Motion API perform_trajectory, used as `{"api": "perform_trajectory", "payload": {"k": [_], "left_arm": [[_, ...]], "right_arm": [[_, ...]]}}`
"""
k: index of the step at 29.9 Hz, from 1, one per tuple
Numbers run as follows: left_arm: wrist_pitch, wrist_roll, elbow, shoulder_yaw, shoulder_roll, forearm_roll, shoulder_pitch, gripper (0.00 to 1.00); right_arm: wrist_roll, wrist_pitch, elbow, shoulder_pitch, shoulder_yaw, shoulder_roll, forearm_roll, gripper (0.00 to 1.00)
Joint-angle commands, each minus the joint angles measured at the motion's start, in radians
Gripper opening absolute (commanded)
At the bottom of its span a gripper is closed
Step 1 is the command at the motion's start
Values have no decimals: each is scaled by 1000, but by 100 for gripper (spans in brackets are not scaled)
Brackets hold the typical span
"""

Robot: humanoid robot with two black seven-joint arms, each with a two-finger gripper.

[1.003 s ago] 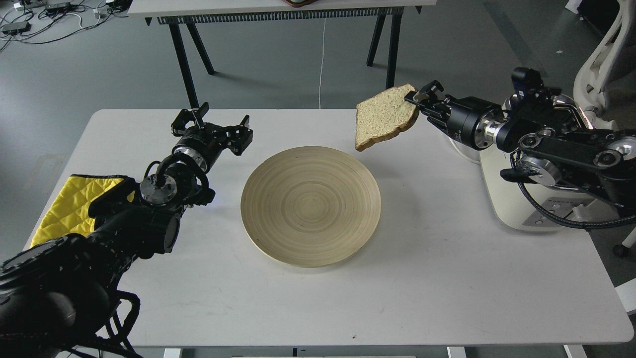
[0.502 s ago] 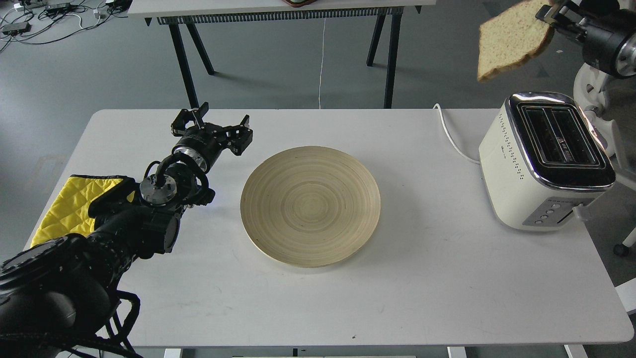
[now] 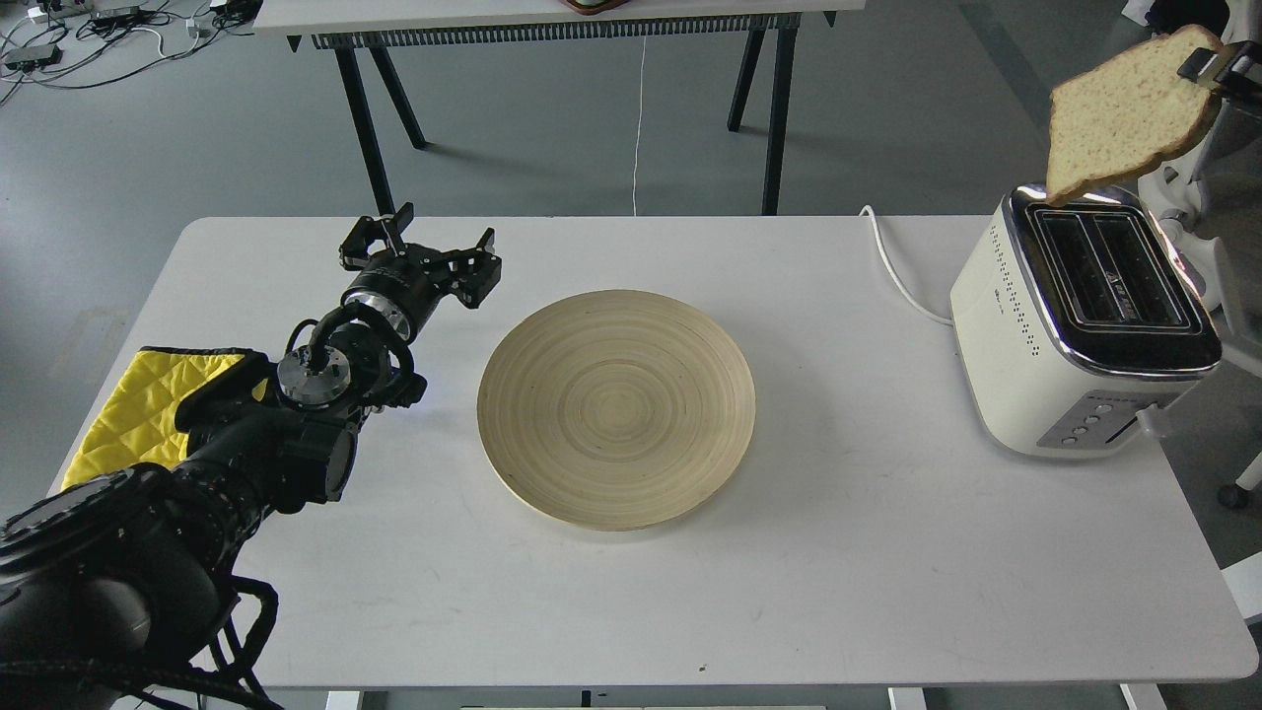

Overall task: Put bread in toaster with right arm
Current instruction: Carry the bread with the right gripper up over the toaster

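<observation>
The bread hangs in the air at the top right, just above the far end of the toaster. My right gripper is shut on the slice's upper right corner; only its fingertips show at the frame's right edge. The cream-white toaster stands at the table's right edge with both slots empty and its white cord trailing to the left. My left gripper is open and empty, hovering over the table left of the wooden plate.
The round wooden plate lies empty at the table's middle. A yellow quilted cloth lies at the left edge under my left arm. A white chair stands behind the toaster. Another table's black legs stand beyond.
My right gripper has carried the bread up from beside the plate, then right and slightly down to just above the toaster's far end. The left arm has not moved.
</observation>
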Motion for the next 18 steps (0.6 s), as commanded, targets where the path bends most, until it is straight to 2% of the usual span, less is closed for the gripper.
{"api": "perform_trajectory", "payload": {"k": [1,8,18], "left_arm": [[0,-2,0,0,0,0,0,100],[0,0,0,0,0,0,0,100],[0,0,0,0,0,0,0,100]], "right_arm": [[-12,6,28,0,0,-43,-30,0],[-33,17,28,-2,-1,-69,-33,0],[-33,29,30,-14,-31,-73,-55,0]]}}
